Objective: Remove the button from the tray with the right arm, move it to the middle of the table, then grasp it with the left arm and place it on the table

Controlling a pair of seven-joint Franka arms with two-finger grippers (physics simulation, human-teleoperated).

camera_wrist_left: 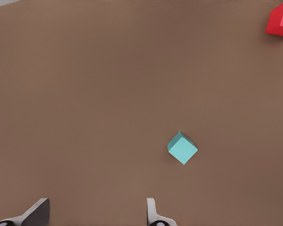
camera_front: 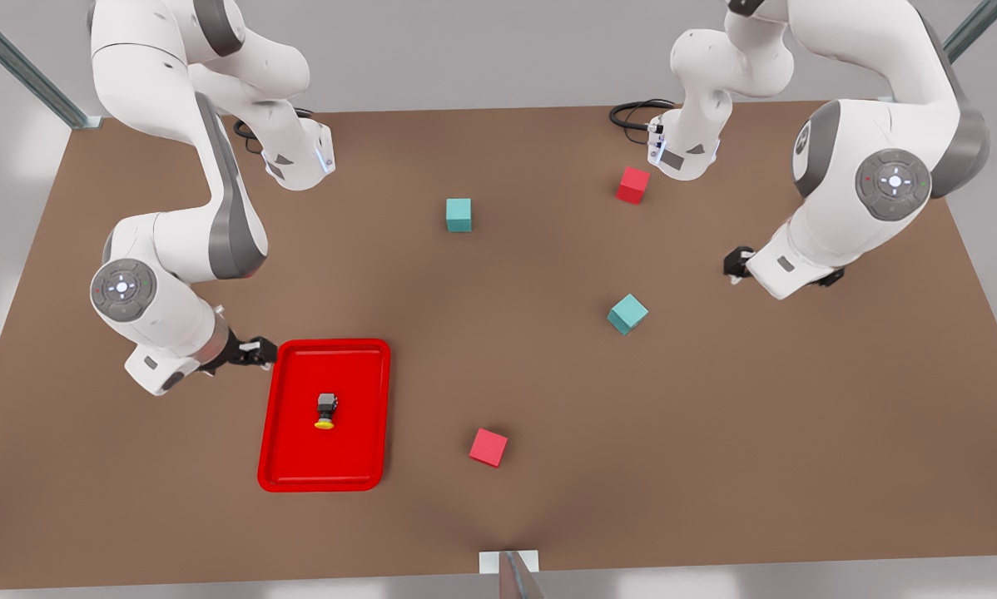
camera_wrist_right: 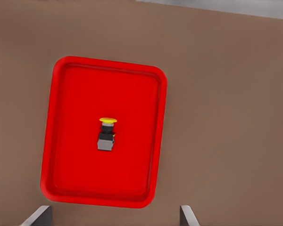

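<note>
The button (camera_front: 325, 410), dark grey with a yellow cap, lies on its side in the middle of the red tray (camera_front: 357, 391) at the front view's left. My right gripper (camera_front: 257, 349) hovers open just beyond the tray's far left corner. In the right wrist view the button (camera_wrist_right: 106, 135) and tray (camera_wrist_right: 137, 117) lie ahead of the open right gripper (camera_wrist_right: 114, 216), apart from it. My left gripper (camera_front: 736, 262) waits open at the front view's right, above bare table (camera_front: 498, 349); the left wrist view shows this gripper (camera_wrist_left: 96, 214) with nothing between its fingers.
Two teal cubes (camera_front: 458, 215) (camera_front: 627, 314) and two red cubes (camera_front: 632, 185) (camera_front: 488, 448) are scattered on the table. The nearer teal cube (camera_wrist_left: 182, 148) and a red cube (camera_wrist_left: 280, 21) show in the left wrist view. A metal post (camera_front: 511, 574) stands at the front edge.
</note>
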